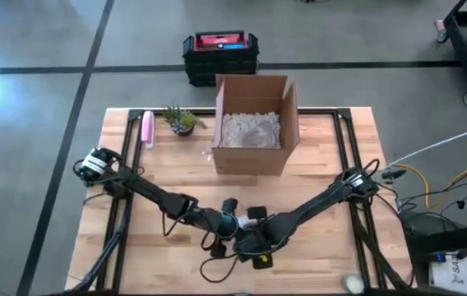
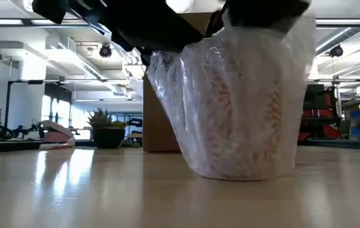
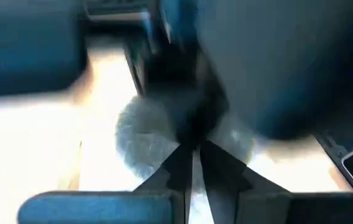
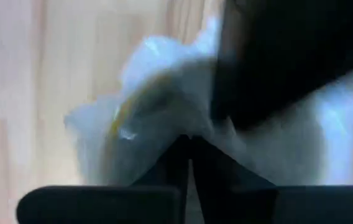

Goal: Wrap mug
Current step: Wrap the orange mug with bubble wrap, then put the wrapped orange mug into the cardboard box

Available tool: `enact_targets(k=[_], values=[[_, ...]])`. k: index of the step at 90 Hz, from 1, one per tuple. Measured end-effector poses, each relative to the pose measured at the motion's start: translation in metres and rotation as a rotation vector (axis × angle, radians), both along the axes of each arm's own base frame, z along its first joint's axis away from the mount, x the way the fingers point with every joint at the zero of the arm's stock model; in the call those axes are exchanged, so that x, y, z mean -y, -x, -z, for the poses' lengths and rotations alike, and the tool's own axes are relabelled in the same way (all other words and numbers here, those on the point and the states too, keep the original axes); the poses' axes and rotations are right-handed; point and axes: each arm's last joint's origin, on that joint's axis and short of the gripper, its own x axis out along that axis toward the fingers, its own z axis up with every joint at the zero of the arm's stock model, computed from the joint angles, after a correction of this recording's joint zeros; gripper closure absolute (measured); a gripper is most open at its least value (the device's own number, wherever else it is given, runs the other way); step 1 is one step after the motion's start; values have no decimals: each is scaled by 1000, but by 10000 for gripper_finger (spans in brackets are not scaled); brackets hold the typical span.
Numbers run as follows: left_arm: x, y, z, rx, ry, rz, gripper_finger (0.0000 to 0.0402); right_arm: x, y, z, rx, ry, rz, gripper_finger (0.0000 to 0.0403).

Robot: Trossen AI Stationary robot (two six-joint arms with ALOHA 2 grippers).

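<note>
The mug (image 2: 243,114) stands upright on its base near the table's front middle, swathed in clear bubble wrap (image 2: 167,82) that bunches over its top. In the high view both arms cover it. My left gripper (image 1: 230,225) and my right gripper (image 1: 251,240) meet right above it, both shut. In the left wrist view my left gripper (image 3: 192,154) closes at the wrap (image 3: 140,134), with the other arm dark just beyond. In the right wrist view my right gripper (image 4: 189,144) closes at the crumpled wrap (image 4: 145,93). My left gripper pinches the bubble wrap (image 3: 164,146) at the top of the mug between its two fingers, coming slanting down from the table's left. The right arm hides the spot beyond the fingertips. The mug's base (image 2: 243,172) stays on the table. My right gripper pinches a bunched part of the wrap (image 4: 175,127) above the mug between its two fingers, coming slanting down from the table's right. One layer or several, I cannot tell. The wrapped mug stands upright under it.
An open cardboard box (image 1: 252,123) with pale filler stands at the far middle. Left of it are a small potted plant (image 1: 182,121) and a pink object (image 1: 146,129). A black crate (image 1: 221,56) sits on the floor beyond the table.
</note>
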Motion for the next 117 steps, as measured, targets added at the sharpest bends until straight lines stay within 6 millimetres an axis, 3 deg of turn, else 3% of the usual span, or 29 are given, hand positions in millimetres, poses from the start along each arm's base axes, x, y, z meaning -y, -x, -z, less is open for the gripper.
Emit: enact_targets(k=[12,31,47,60,72,96,117], values=[[0,1,-2,4,2,0,381,0,10,-43,105,-66,31,394],[-1,2,-2,-6,-2,0,381,-10,15,-49,151,-93,48,348],[-1,2,-2,-9,-3,1,381,-30,8,-19,154,-90,-31,265],[-1,2,-3,-8,-3,0,381,-26,6,7,86,52,-27,215],[-1,2,-3,-7,-2,0,381,-22,2,26,37,108,-21,197],[-2,6,-12,-2,3,8,381,-22,-2,48,-5,165,-82,224],[-7,18,-22,-57,-47,20,381,-20,-5,60,-34,175,-93,332]])
